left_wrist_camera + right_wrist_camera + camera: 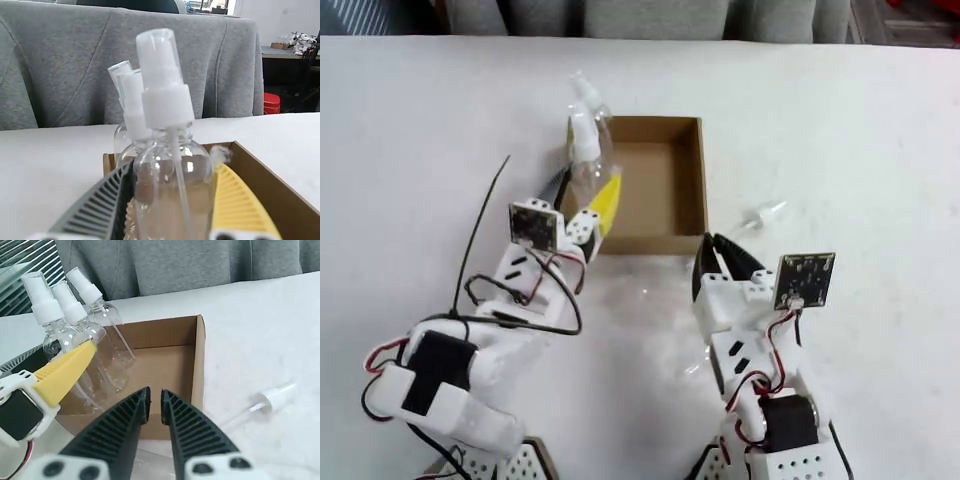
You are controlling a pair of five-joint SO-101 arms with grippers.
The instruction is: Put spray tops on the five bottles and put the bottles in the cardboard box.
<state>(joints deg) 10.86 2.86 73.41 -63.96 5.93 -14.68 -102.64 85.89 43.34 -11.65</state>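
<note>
A clear spray bottle [172, 192], spray top fitted, is clamped upright in the left gripper [582, 190] at the left wall of the cardboard box [704, 180]. Two more capped bottles [131, 100] are seen just beyond it at the box's far-left corner; whether inside or outside cannot be told. The right gripper [154, 396] is held near the box's near wall, jaws nearly together, gripping nothing. A loose spray top [763, 213] is left lying on the white table [840, 120], right of the box.

high camera looks down over the table [420, 120]; both wrist cameras, low and close, share the cardboard box [165, 357].
</note>
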